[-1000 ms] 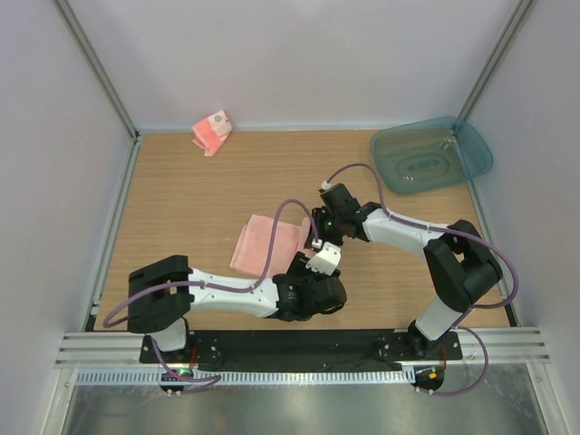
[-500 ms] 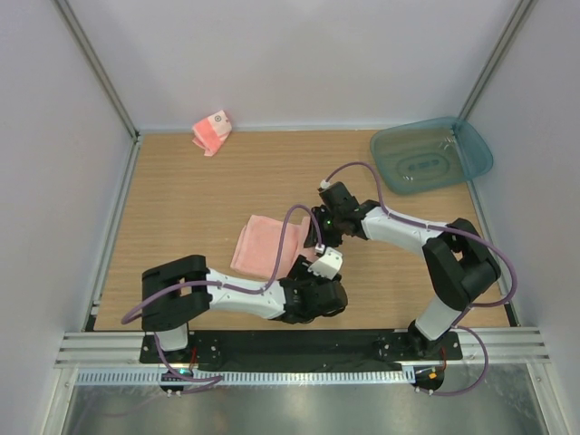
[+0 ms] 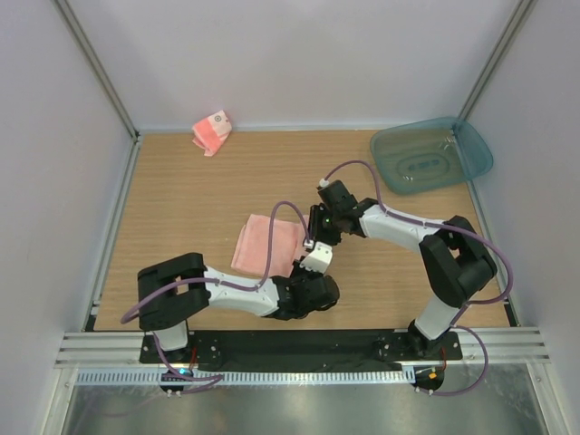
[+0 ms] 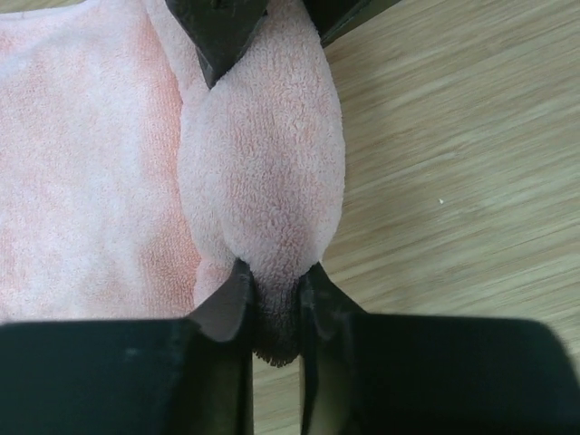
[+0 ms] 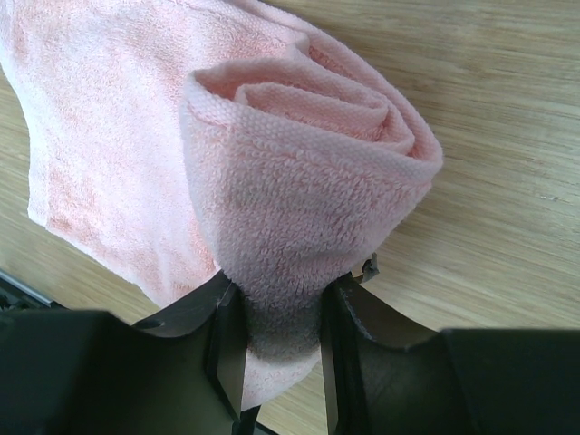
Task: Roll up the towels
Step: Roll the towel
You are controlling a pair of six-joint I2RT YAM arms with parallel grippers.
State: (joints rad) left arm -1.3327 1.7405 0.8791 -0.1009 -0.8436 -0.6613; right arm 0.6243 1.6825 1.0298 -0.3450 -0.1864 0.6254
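We are partway through rolling the larger towel (image 3: 263, 245), which lies in the middle of the tabletop (image 3: 181, 199). Its right edge is wound into a short roll (image 5: 308, 154), and the rest lies flat to the left. Our left hand (image 4: 272, 292) pinches the near end of that roll, narrow, with pile squeezed between its fingers. Our right hand (image 5: 276, 304) grips the far end the same way. We judge that the next move calls for the right hand to let go and grip anew while the left keeps its hold, keeping the roll tight and its ends level so it does not cone. The smaller striped towel (image 3: 212, 132) sits crumpled at the far left of the tabletop, near the wall, not yet rolled.
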